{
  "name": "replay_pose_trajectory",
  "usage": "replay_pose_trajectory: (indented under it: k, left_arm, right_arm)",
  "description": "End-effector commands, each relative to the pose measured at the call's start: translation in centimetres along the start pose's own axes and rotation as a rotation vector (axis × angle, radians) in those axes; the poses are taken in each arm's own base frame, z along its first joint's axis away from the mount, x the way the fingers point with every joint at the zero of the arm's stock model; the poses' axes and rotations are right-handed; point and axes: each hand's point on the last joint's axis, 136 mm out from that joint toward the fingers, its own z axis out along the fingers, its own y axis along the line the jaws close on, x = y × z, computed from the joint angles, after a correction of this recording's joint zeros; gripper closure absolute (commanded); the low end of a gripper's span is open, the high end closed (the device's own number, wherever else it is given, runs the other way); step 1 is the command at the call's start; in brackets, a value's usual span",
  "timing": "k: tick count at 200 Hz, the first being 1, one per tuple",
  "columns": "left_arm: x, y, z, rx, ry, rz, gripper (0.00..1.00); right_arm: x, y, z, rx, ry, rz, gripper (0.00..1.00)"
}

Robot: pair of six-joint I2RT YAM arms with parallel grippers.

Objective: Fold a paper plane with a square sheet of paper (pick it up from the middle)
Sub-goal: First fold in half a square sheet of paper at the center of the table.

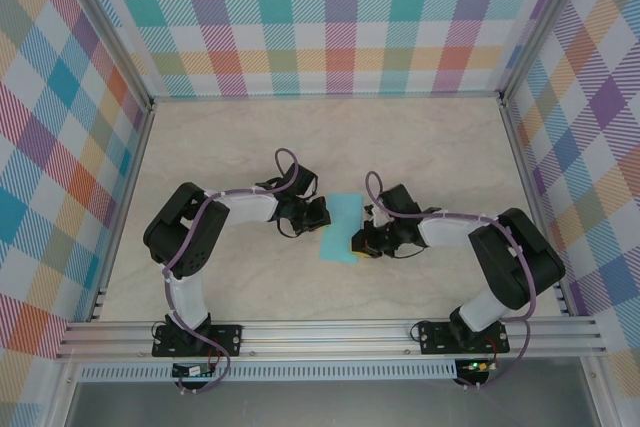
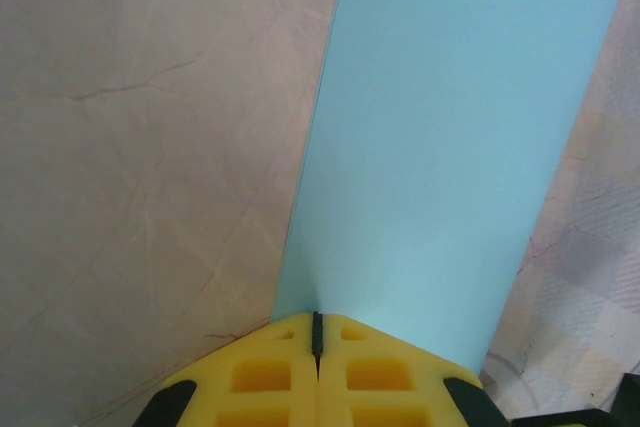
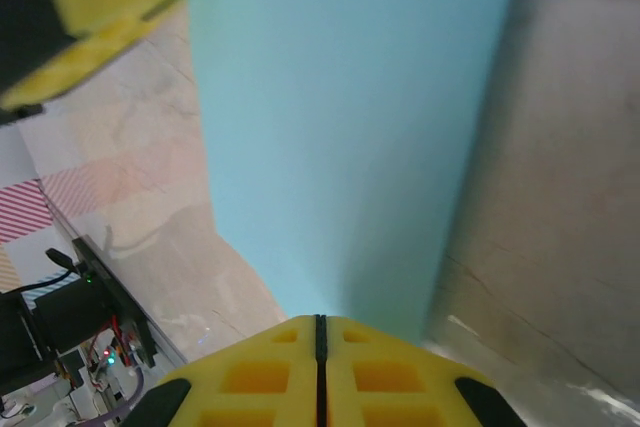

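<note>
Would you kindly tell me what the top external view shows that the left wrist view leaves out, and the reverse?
Top external: both arms from their bases, with the left gripper and right gripper at opposite edges of the square sheet of paper. Left wrist: a close look at yellow pads pressed shut on the sheet's near edge. Shared: the teal sheet and the marbled table.

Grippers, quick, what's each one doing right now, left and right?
Left gripper: shut on one edge of the teal sheet of paper.
Right gripper: shut on the same sheet, at the opposite edge.
</note>
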Motion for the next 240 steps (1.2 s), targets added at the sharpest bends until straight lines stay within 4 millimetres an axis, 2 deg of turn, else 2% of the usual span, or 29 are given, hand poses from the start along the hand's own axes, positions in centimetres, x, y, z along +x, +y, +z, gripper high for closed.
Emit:
replay_pose_trajectory:
  k: [1,32,62,83,98,127,157,190,206,240]
  left_arm:
    - [3.0,3.6,1.1,-0.128,0.093,-0.047,1.00]
    - [3.0,3.7,1.1,-0.132,0.094,-0.045,1.00]
    - [3.1,3.7,1.2,-0.130,0.099,-0.044,1.00]
    - [3.2,3.8,1.1,-0.133,0.100,-0.044,1.00]
    - [3.2,3.9,1.1,-0.132,0.095,-0.046,1.00]
    - [3.2,3.8,1.2,-0.127,0.096,-0.051,1.00]
    - [3.2,3.9,1.1,-0.129,0.096,-0.054,1.00]
    - [3.2,3.9,1.1,-0.133,0.095,-0.056,1.00]
    - [3.3,3.8,1.1,-0.132,0.097,-0.055,1.00]
    - [3.2,3.7,0.7,-0.129,0.090,-0.056,1.00]
  right_arm:
    - [1.2,-1.4,1.0,0.025,0.036,0.013,0.92]
    - [1.8,-3.8,0.6,0.140,0.026,0.027,0.91]
    - [0.7,-1.5,-0.3,0.103,0.009,-0.026,0.91]
    - [-1.9,0.4,-2.1,0.137,-0.090,-0.075,0.92]
    - [-4.7,0.4,-3.8,0.178,-0.200,-0.038,0.91]
    - [-10.1,1.0,-5.4,0.070,-0.281,0.041,0.90]
    - [-13.7,2.0,-4.7,0.032,-0.244,0.023,0.91]
    - [-16.4,1.5,-3.7,0.019,-0.231,0.036,0.91]
    - [-16.7,0.4,-2.8,0.045,-0.211,0.045,0.91]
    - [-15.4,-2.7,-1.1,0.105,-0.176,0.079,0.91]
